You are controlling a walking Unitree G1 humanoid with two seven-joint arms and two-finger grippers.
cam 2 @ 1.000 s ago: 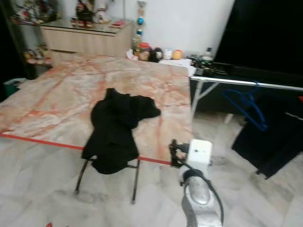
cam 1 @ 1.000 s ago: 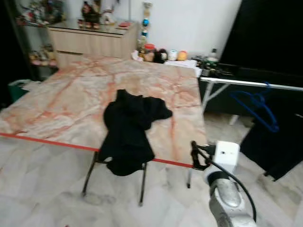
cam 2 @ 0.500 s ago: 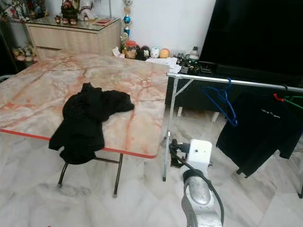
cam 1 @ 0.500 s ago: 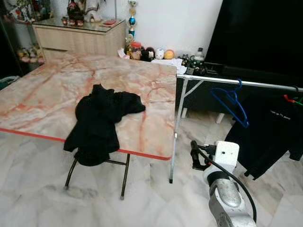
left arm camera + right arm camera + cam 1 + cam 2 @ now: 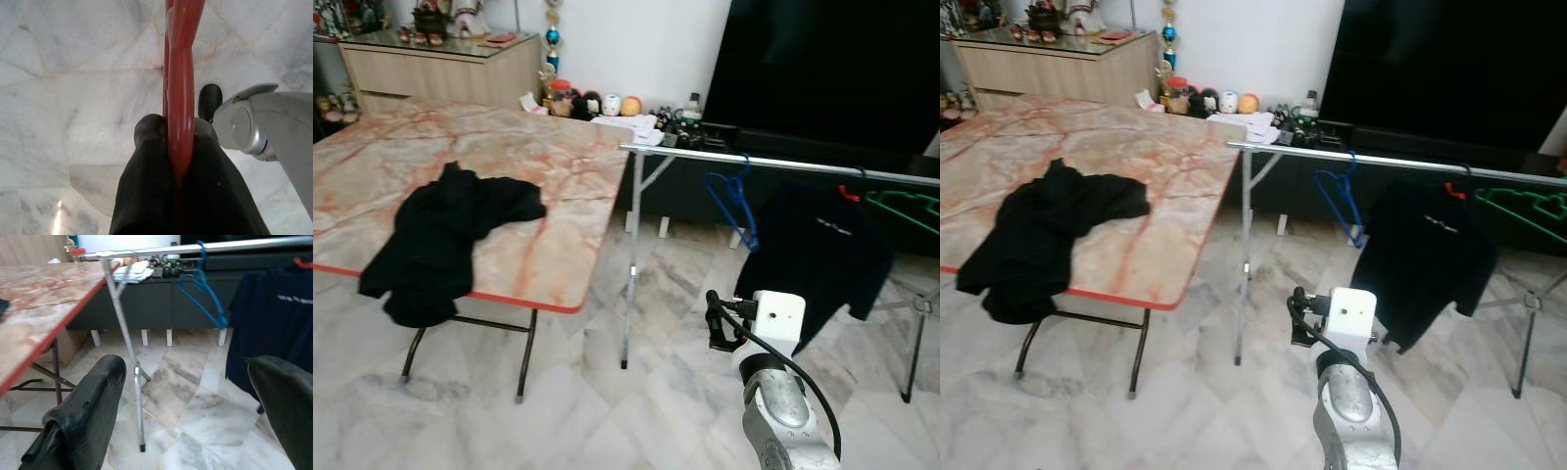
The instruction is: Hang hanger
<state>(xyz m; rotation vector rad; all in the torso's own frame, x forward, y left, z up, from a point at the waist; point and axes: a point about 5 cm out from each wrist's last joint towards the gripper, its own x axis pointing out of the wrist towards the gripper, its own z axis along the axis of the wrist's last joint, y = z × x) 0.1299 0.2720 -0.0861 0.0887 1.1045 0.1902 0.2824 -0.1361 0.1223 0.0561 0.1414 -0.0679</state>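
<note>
Red hanger (image 5: 180, 93): clamped between the left gripper (image 5: 173, 142) fingers, over the marble floor (image 5: 73, 98).
Right gripper (image 5: 190, 406): fingers spread wide, empty, raised short of the rail.
Clothes rail (image 5: 773, 164): landmark; blue hanger (image 5: 732, 201), black T-shirt (image 5: 813, 255) and green hanger (image 5: 906, 208) hang from it.
Table (image 5: 558, 186): left of the rail, black garment (image 5: 435, 240) over its near edge.

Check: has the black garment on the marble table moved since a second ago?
No. The black garment still drapes over the marble table's red front edge; the camera turned.
</note>
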